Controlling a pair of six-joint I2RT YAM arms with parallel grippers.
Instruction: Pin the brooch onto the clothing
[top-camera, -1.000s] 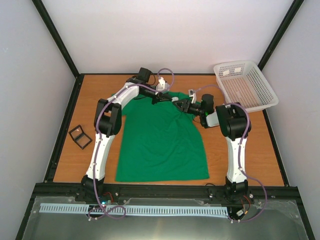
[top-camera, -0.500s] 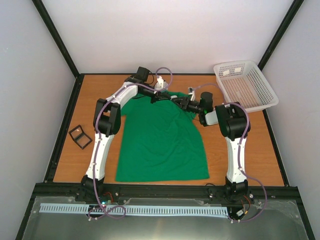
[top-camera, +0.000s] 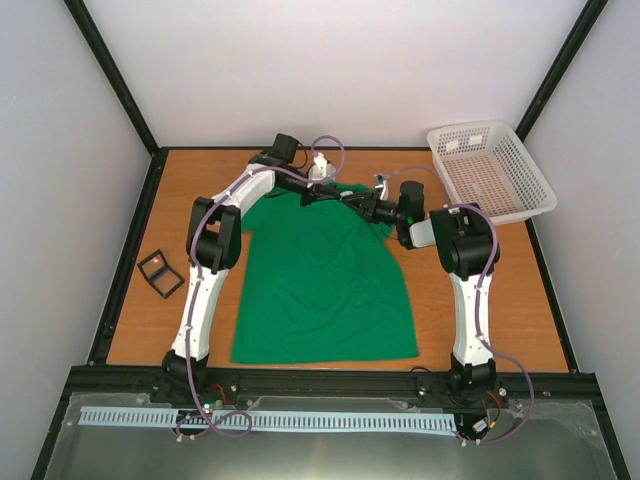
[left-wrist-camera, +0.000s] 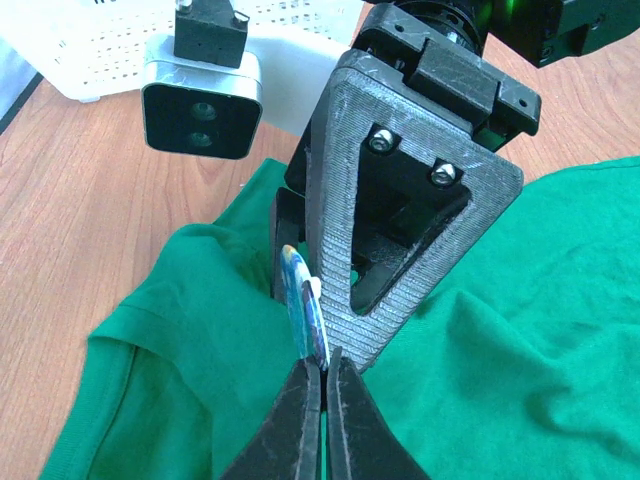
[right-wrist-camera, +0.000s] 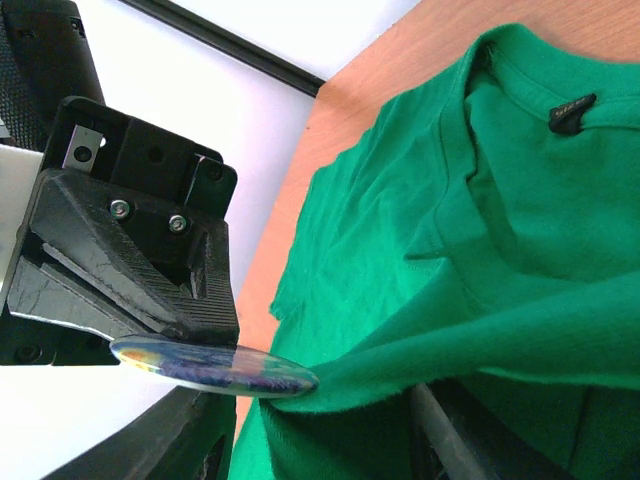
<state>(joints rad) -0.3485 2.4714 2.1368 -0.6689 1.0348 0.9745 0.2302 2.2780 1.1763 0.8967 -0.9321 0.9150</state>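
The green T-shirt (top-camera: 325, 275) lies flat on the table, collar at the far end. Both grippers meet at its collar and right shoulder. My left gripper (left-wrist-camera: 325, 372) is shut on the rim of the small bluish brooch (left-wrist-camera: 304, 305), held edge-on above the cloth. In the right wrist view the brooch (right-wrist-camera: 215, 366) touches a raised fold of the shirt (right-wrist-camera: 470, 345). My right gripper (right-wrist-camera: 320, 435) is part open by that fold, not gripping it. The dark collar label (right-wrist-camera: 571, 113) shows beyond. From above, the left gripper (top-camera: 322, 193) and right gripper (top-camera: 353, 204) almost touch.
A white mesh basket (top-camera: 497, 150) stands at the back right corner. A small black square-framed case (top-camera: 160, 272) lies on the wood at the left. Black frame rails run along the table's edges.
My right gripper has shifted a little left and back, closer to the left gripper. The left arm and shirt have hardly moved.
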